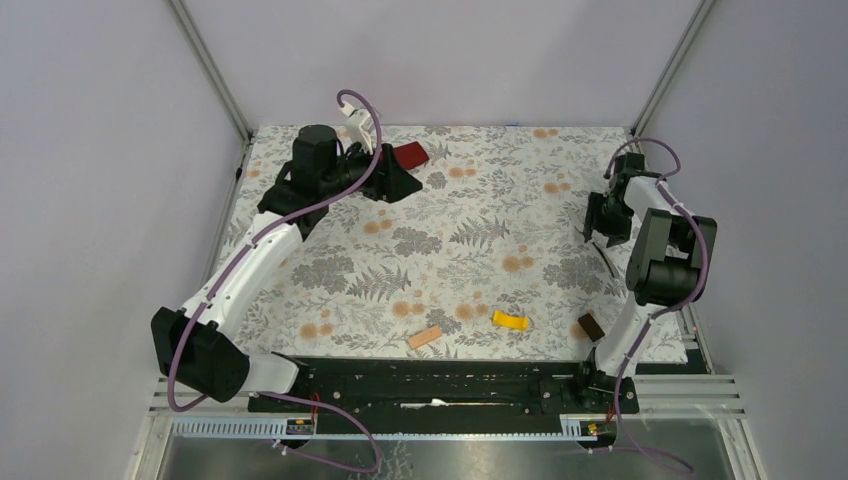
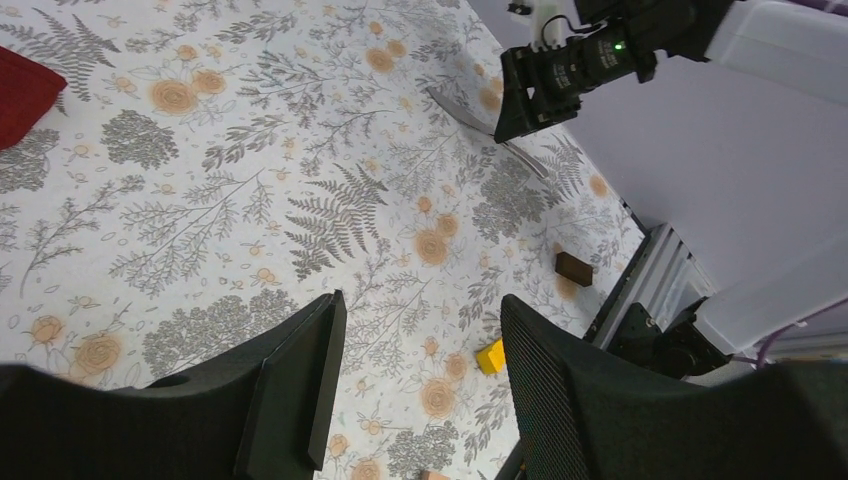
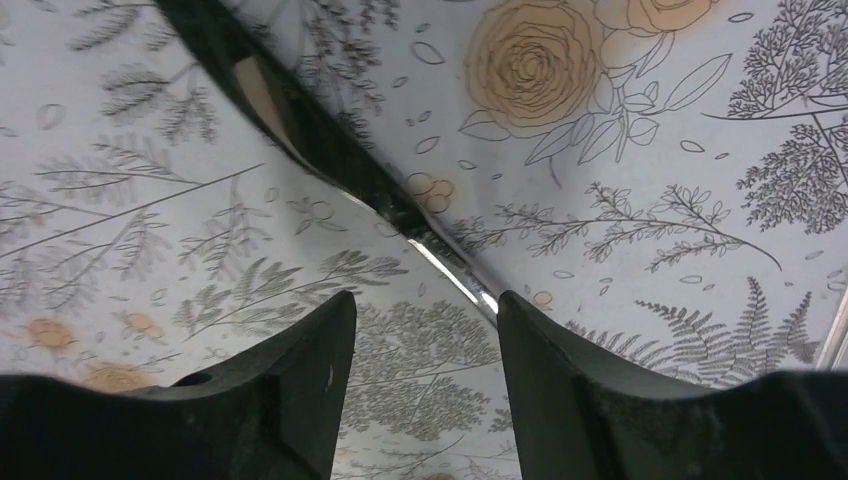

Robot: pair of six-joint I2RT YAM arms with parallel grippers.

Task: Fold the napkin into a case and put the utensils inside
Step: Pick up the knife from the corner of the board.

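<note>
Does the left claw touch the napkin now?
Apart. In the left wrist view, patterned tablecloth shows between the open left claw and the napkin.

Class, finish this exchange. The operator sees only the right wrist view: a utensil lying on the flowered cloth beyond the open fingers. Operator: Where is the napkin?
Observer: The napkin lies near the table's far edge, left of centre, beside the left gripper.
Operator: Is that gripper holding it?
Observer: No. It is open and empty, with the napkin off to one side.
Operator: Is anything else loose?
Observer: A brown block lies nearer the bases than your utensil. A yellow block and a tan block sit further left.
</note>
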